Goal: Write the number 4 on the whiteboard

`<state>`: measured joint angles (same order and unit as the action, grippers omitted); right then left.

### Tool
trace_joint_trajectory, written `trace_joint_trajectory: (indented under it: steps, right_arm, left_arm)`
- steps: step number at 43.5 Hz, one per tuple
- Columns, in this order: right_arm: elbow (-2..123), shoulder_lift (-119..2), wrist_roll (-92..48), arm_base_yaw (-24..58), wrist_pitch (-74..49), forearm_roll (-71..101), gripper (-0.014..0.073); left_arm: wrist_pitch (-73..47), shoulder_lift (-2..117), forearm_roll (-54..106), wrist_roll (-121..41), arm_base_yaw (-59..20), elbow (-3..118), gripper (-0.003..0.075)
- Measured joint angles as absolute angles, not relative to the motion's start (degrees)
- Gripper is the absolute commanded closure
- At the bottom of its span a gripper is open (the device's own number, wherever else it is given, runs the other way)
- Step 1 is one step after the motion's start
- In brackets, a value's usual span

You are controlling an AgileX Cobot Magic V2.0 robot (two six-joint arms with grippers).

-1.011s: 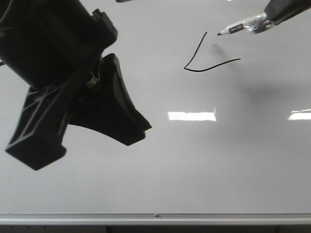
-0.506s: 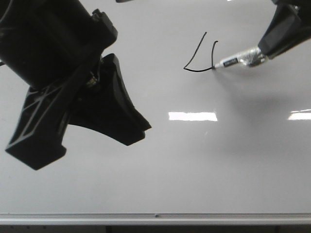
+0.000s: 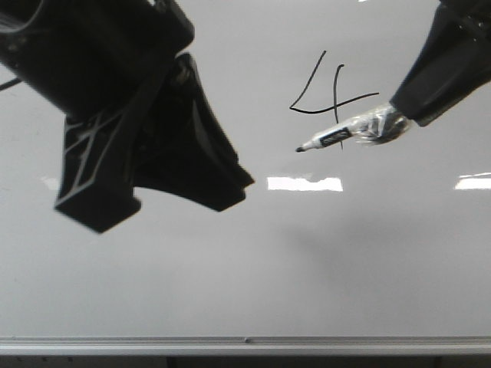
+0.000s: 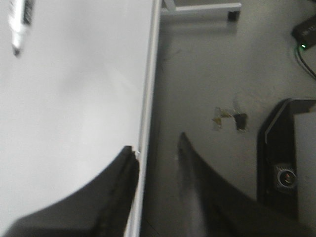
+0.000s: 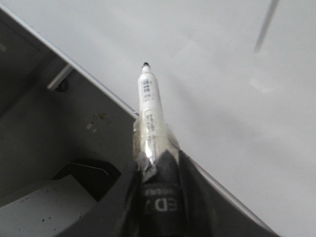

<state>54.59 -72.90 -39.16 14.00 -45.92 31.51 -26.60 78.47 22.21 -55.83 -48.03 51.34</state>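
The front view looks forward and down onto the whiteboard, which fills it to the silver rail, the left gripper looming close and blurred before the lens. The left wrist view looks past its own fingers along the board's edge to the floor beyond, and shares the marker tip with the front view. The right wrist view sits close behind the marker (taped between its fingers), facing the board and its rail.

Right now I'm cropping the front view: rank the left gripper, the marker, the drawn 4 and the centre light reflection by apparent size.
1. Left gripper, inflated by nearness to the camera.
2. 4 and marker: too alike to rank.
3. Reflection.
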Motion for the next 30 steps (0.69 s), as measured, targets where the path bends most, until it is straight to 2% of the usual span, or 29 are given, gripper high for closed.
trace_joint_trajectory:
  steps: [2, 4, 11, 21, 30]
  right_arm:
    - [54.59, -72.55, -40.04, 16.5, -46.4, 31.51, 0.0656]
    - [54.59, -72.55, -40.65, 18.56, -46.65, 31.51, 0.0656]
    - [54.59, -72.55, -41.81, 25.88, -44.64, 31.51, 0.0656]
    - [54.59, -72.55, -42.21, 33.72, -41.3, 31.51, 0.0656]
    - [56.27, -72.26, -42.57, 34.85, -41.72, 31.51, 0.0656]
  left_arm:
    - [-24.34, 77.66, 22.21, -55.83, -48.03, 51.34, 0.0146]
    - [-22.12, 76.29, 22.21, -55.83, -48.03, 51.34, 0.0129]
    - [-20.46, 72.72, 22.21, -55.93, -48.03, 51.34, 0.0133]
    - [-24.35, 72.84, 22.21, -55.93, -48.03, 51.34, 0.0133]
    - [-27.49, 73.46, 19.46, -56.04, -48.03, 51.34, 0.0135]
